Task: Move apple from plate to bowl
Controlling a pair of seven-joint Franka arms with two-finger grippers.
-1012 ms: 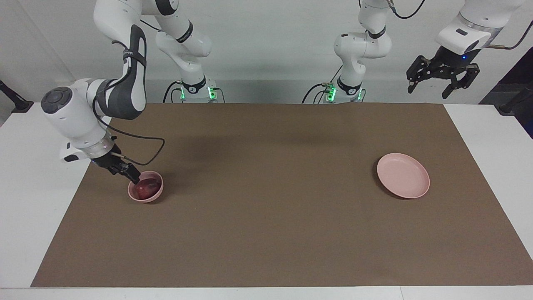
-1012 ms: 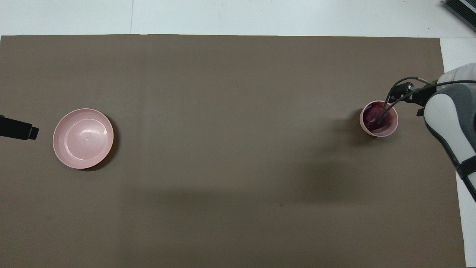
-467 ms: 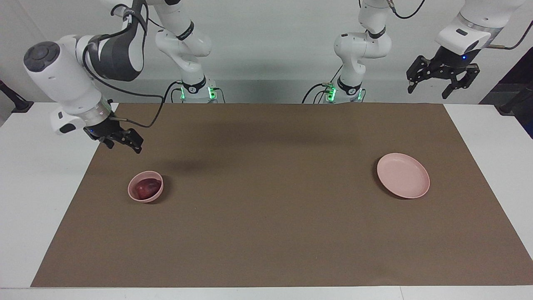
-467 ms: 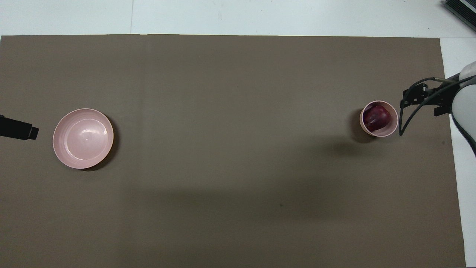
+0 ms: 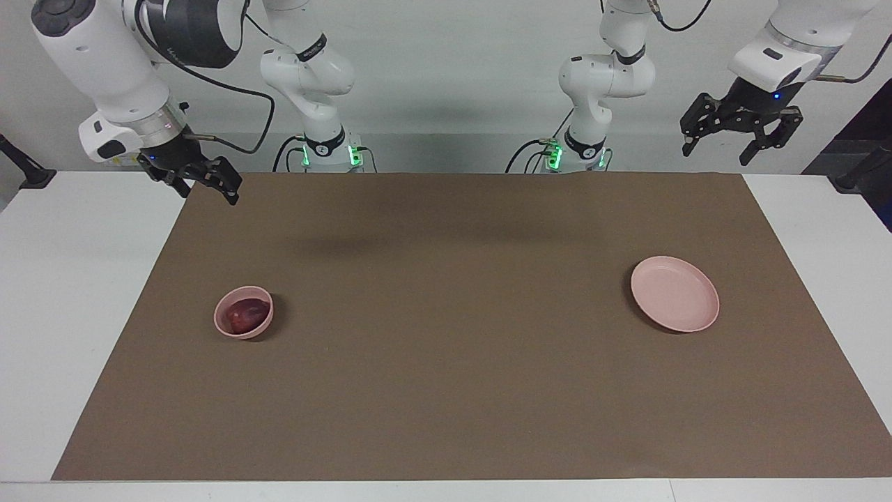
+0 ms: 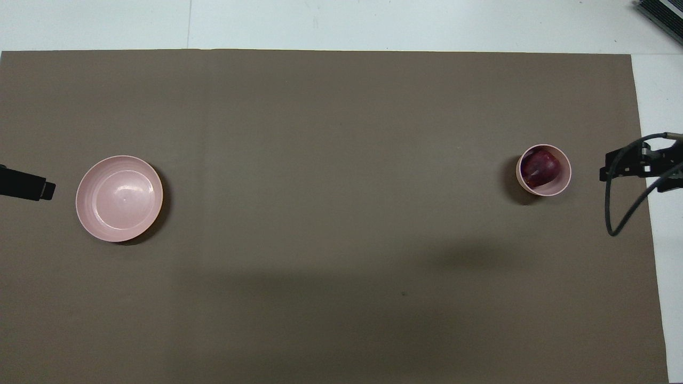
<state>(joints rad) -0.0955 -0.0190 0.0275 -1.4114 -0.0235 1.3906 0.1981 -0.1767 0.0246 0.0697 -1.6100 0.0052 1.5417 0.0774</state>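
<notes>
The dark red apple (image 5: 245,315) (image 6: 540,168) lies inside the small deep pink bowl (image 5: 237,335) (image 6: 565,182), which stands toward the right arm's end of the brown mat. The flat pink plate (image 5: 674,293) (image 6: 119,198) sits bare toward the left arm's end. My right gripper (image 5: 209,189) (image 6: 635,172) hangs open and holding nothing, high over the mat's edge at the right arm's end, clear of the bowl. My left gripper (image 5: 718,153) (image 6: 32,185) waits open in the air off the mat's left-arm end, holding nothing.
A brown mat (image 5: 446,362) covers most of the white table (image 5: 63,314). The right arm's black cable (image 6: 613,224) loops down beside its gripper. Both arm bases (image 5: 327,150) stand at the robots' edge of the table.
The right gripper has lifted out of the bowl, leaving the apple inside, and has risen and drawn back toward the mat's edge at its own end. The left arm has not moved.
</notes>
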